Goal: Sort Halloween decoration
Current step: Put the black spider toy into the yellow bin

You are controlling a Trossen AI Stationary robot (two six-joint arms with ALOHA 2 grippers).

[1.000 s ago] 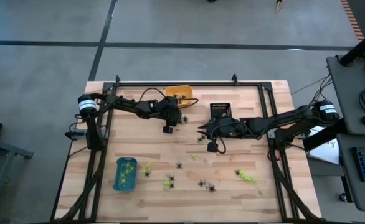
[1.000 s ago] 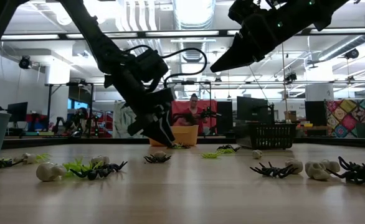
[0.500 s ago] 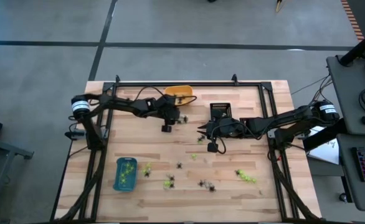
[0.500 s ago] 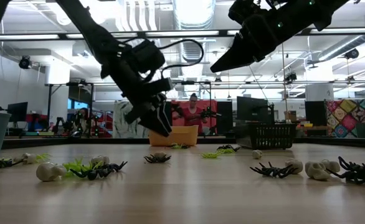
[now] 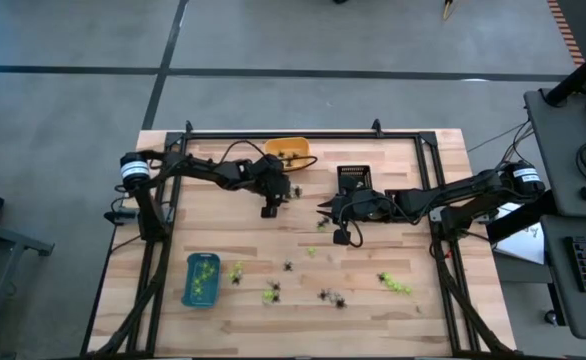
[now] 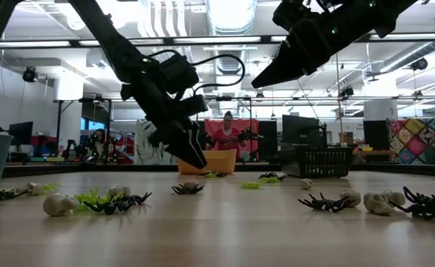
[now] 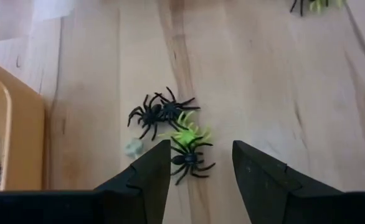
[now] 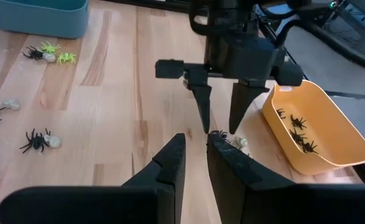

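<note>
Spindly black plastic spiders (image 7: 162, 112) dot the grained wooden table (image 7: 263, 74).

Left arm: reaches in from the left edge toward the far middle of the tabletop, left end effector (image 7: 197, 180) pointing down, fingers parted, nothing between them. Right arm: extends from the right edge toward centre, right end effector (image 8: 195, 163) raised, fingers a narrow gap apart, empty.

— What has moved in the last second?
— Only the left hand (image 5: 270, 205): it edged away from the orange tray (image 5: 288, 150), rose, then dipped slightly, and now hangs above a spider cluster (image 7: 170, 127).
</note>
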